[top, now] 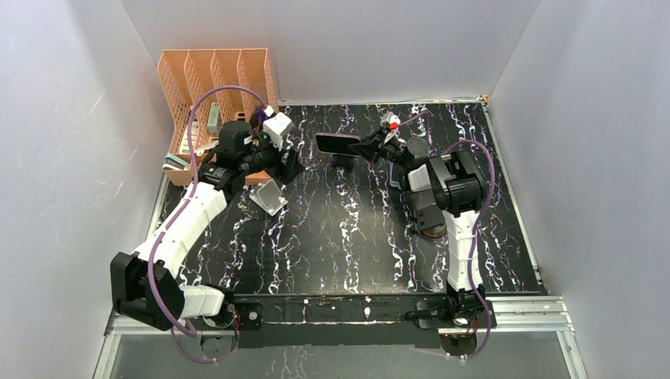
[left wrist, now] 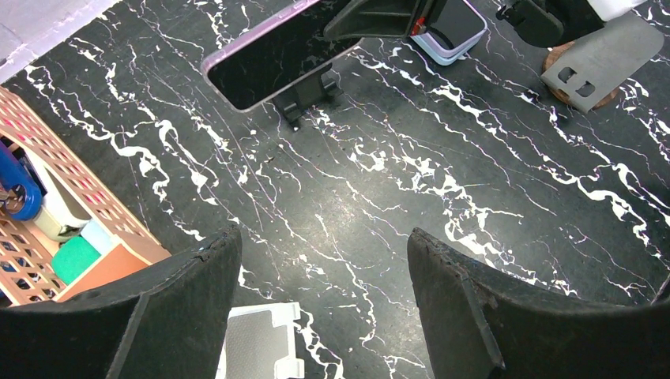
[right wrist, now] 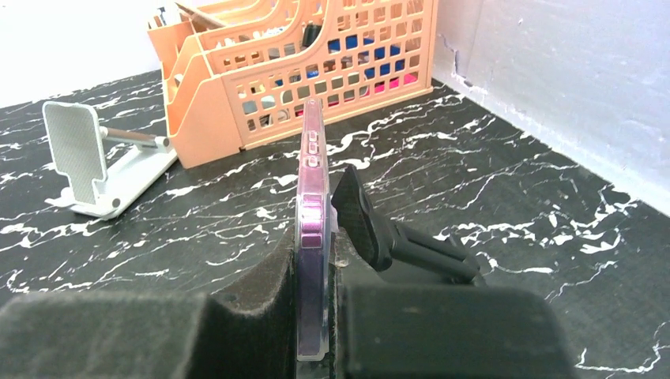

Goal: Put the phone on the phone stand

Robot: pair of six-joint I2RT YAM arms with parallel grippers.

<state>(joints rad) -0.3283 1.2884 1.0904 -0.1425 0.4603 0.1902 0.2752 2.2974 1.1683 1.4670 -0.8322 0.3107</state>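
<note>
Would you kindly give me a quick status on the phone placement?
Left gripper open, empty. Right gripper shut on phone, over black stand, not released. Nothing blocking.

I note open marble tabletop [top: 348,245] across centre and front. Obstacles: orange organizer [top: 207,87] back left, white stand [top: 269,197] near it, black phone stand [left wrist: 310,93] mid-rear.

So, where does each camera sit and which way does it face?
Top external: above, behind the bases, looking down on the black marbled table; both arms show.
Left wrist: left arm, looking down at the table past the open left tool.
Right wrist: right arm, facing the peach plastic basket along the right tool, shut on the pink-cased phone.
Wrist views share phone and black phone stand.
</note>
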